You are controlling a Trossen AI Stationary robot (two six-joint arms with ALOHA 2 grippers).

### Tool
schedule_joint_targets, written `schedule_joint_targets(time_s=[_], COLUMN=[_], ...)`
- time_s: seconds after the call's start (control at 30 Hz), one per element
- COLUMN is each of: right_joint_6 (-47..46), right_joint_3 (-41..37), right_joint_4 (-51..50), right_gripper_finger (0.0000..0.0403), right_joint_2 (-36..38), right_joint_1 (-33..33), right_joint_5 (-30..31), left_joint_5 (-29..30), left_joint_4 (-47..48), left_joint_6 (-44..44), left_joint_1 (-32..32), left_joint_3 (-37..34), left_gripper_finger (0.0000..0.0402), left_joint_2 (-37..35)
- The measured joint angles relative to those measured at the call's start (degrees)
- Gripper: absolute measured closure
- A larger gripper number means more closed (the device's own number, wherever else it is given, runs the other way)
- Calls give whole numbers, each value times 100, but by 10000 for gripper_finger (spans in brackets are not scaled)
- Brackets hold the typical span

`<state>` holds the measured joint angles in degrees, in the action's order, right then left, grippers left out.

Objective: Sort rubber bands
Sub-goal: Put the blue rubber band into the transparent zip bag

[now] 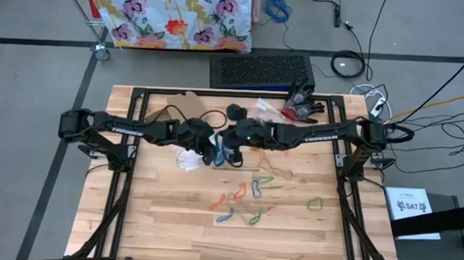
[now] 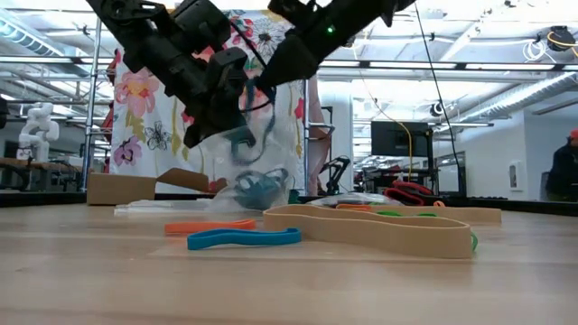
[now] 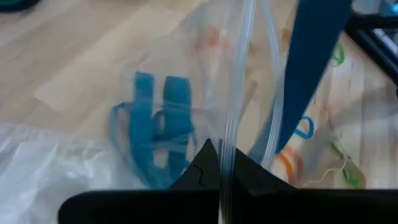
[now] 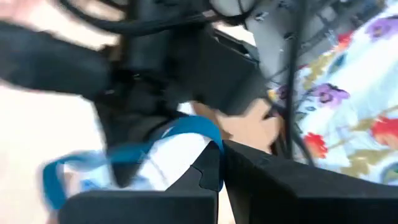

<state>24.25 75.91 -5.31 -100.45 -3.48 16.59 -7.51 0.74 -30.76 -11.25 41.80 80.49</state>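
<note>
My left gripper [image 3: 219, 163] is shut on a clear plastic bag [image 3: 186, 93] with several blue rubber bands [image 3: 155, 127] inside; the bag hangs over the table's middle [image 2: 256, 176]. My right gripper [image 4: 221, 163] is close beside it, shut on one blue rubber band [image 4: 186, 127]. In the high view both grippers meet at the middle [image 1: 215, 151]. Loose rubber bands lie flat on the table nearer the front: orange [image 1: 218, 200], blue [image 1: 225, 216], green [image 1: 315, 203] and tan [image 2: 370, 230]. My left gripper pinches the bag's upper edge [image 3: 229, 140] between its two shut fingers, coming slanting down from the table's left. The bag hangs slack below the fingers; whether its lower part rests on the table I cannot tell. My right gripper pinches one end of the blue band's loop [image 4: 208, 134] between its shut fingers, slanting down from the table's right. The rest of the loop [image 4: 59, 177] hangs free of the fingers, clear of the table, toward the left arm.
At the far edge stand a black grille box [image 1: 262, 69], red and black gloves [image 1: 302, 106], a cardboard piece [image 1: 182, 104] and more clear bags [image 1: 268, 110]. The near part of the tabletop [image 1: 172, 241] is bare wood. A person [image 2: 564, 171] is far off in the room.
</note>
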Motion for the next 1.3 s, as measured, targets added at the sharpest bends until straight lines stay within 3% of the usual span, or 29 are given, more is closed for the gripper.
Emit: schedule_joint_targets(time_s=[0.13,0.43,0.67,0.83,0.9,1.07,1.3], right_joint_6=[-67,677,2124,2795,3144,3668,3478], right_joint_3=[13,3,8,10,10,10,10], right_joint_4=[-387,155,939,1277,1436,1864,1667], right_gripper_finger=[403,403,403,403,403,403,403], right_joint_2=[22,242,285,285,285,285,287], right_joint_1=[-8,198,372,353,351,364,358], right_joint_5=[576,583,696,1660,1922,1936,1940], left_joint_5=[-4,-48,-1021,-1673,-1769,-1858,-1856], left_joint_4=[6,96,-297,-627,-641,-635,-628], left_joint_6=[6,-34,-199,-340,-343,-456,-490], left_joint_1=[0,-192,-492,-535,-535,-570,-577], left_joint_3=[0,0,2,2,2,2,2], left_gripper_finger=[402,402,402,401,401,401,402], left_joint_2=[0,0,0,0,-1,-2,-2])
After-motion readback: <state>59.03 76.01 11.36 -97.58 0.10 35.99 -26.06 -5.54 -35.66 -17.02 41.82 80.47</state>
